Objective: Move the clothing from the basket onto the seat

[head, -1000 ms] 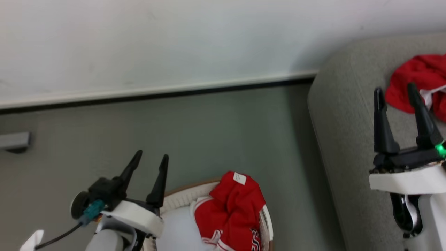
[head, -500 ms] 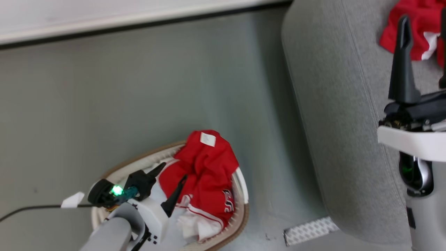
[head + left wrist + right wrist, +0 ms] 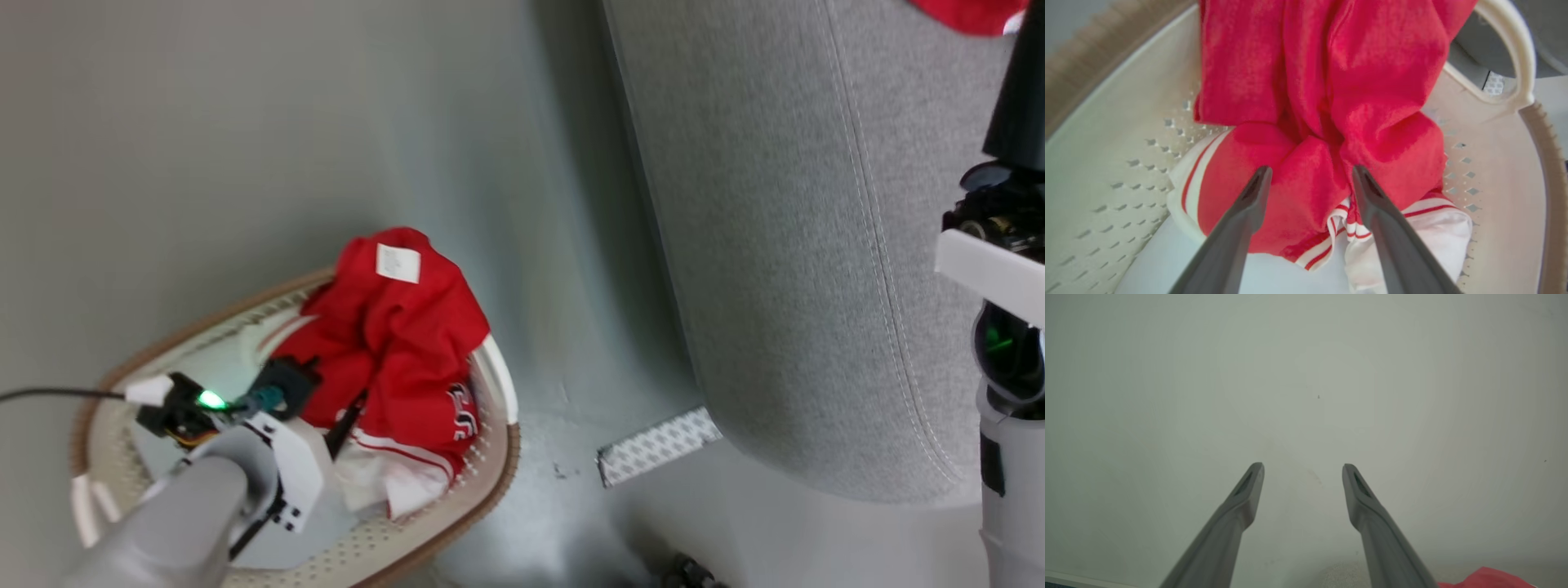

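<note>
The white basket (image 3: 490,465) with its brown rim stands on the floor at the lower left. Red clothing (image 3: 392,335) with a white label and white stripes lies heaped in its right half. My left gripper (image 3: 335,396) reaches down into the basket. It is open in the left wrist view (image 3: 1310,171), its fingertips (image 3: 1261,179) spread over the red clothing (image 3: 1372,81). The grey seat (image 3: 775,204) is at the right, with another red garment (image 3: 967,12) on it. My right gripper (image 3: 1303,467) is open and empty, facing a pale wall.
A grey floor (image 3: 245,122) lies between basket and seat. A white textured strip (image 3: 657,445) lies on the floor by the seat's corner. A black cable (image 3: 49,394) runs left from my left wrist. The basket's handle (image 3: 1515,53) arches beyond the clothing.
The camera has tilted down. My left gripper has dropped from above the basket's rim into the basket, over the red clothing. Both grippers have stayed open.
</note>
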